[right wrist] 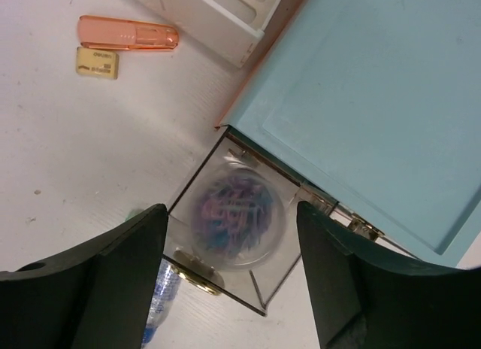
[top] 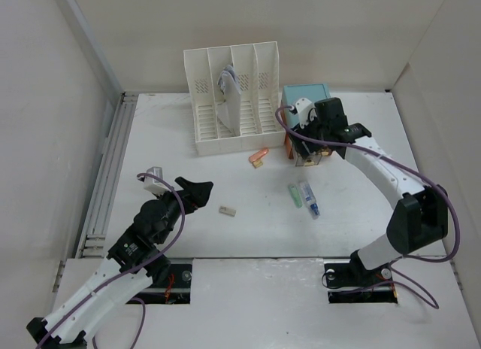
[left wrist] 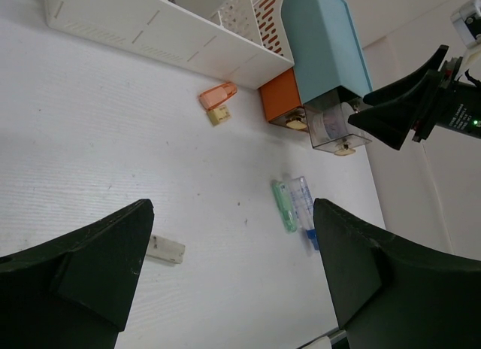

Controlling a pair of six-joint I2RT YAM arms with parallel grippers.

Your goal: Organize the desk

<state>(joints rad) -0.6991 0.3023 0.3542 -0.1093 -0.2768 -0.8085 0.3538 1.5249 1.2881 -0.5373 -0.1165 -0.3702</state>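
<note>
Now, stock as we see it, big to small:

1. Desk (top: 225, 240): wide white top, fills the floor of the booth betw. white walls. Grey rails (top: 111, 165) run along its left edge. All else sits on it.
2. File rack (top: 233, 101): white, slotted, upright at the far edge, left of centre. One pale item stands in a middle slot; we can't tell what.
3. Drawer box (top: 307, 97): teal top, just right of the rack, far edge.
4. Left gripper (top: 198, 193): over the near-left part of the desk, jaws wide apart, nothing betw. them.
5. Right gripper (right wrist: 229, 213): hangs over the front of the drawer box, jaws apart, one finger each side of the drawer below, gripping nothing.
6. Clear drawer (right wrist: 259, 285): pulled out from the box front; holds a tangle of coloured clips (right wrist: 233, 210), blurred.
7. Orange drawer (left wrist: 279, 104): underneath the clear one.
8. Clear pen (top: 309, 200), blue end: mid-desk, right of centre.
9. Green pen (top: 295, 195): just beside the clear pen, approx. parallel.
10. Orange marker (top: 259, 153): in front of the rack's right end.
11. Yellow eraser (top: 257, 163): just beside the marker, near side.
12. White eraser (top: 227, 210): alone, mid-desk, near the left gripper.
</note>
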